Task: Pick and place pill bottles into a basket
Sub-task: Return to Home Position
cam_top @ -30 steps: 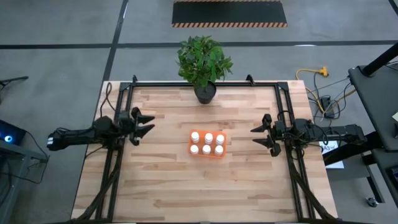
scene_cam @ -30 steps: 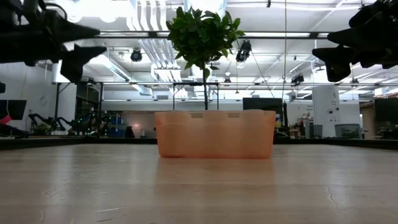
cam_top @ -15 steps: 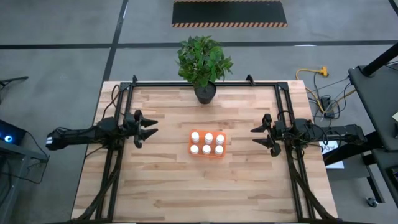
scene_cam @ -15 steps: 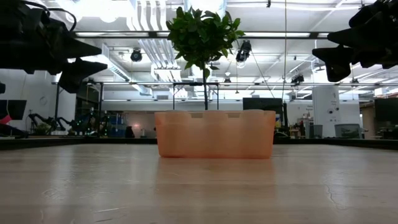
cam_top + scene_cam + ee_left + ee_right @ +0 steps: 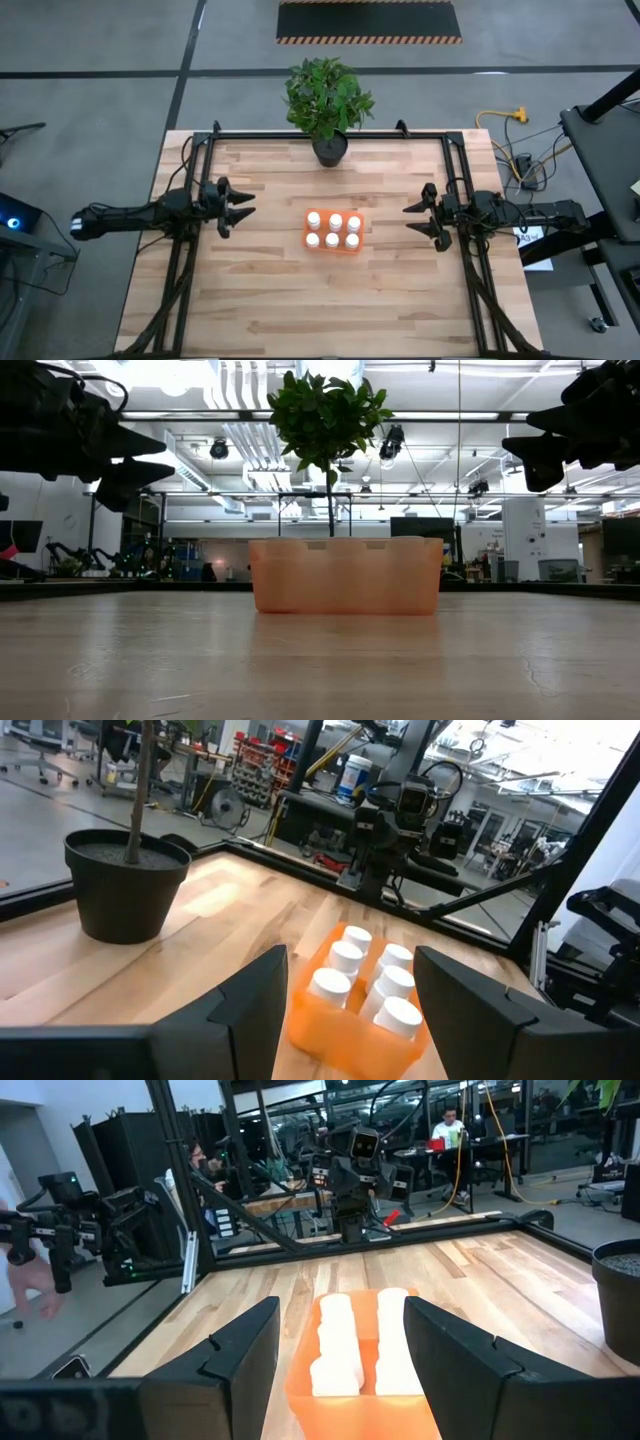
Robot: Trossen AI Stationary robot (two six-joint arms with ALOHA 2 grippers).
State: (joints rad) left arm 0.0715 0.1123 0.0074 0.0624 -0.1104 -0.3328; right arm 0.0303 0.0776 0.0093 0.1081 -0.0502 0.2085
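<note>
Pill bottles [image 5: 332,231]: all 6 upright in basket [image 5: 345,575]. L gripper [image 5: 245,203] and R gripper [image 5: 409,219] half open, empty, well apart. Prob. nothing left to pick.

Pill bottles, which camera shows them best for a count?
The high view: looking straight down, all six pill bottles show as separate caps in the basket. The left wrist view sees them slanted and overlapping; the right wrist view sees two rows end-on; the low view shows only the basket's wall.

Grey concrete floor [image 5: 90,80] w/ dark seams; black mat [image 5: 368,20], striped edge, beyond bench [image 5: 260,300]. Workshop bkgd: bright ceiling lights [image 5: 180,374], ducts [image 5: 238,430]; person [image 5: 449,1126] seated far off.
</note>
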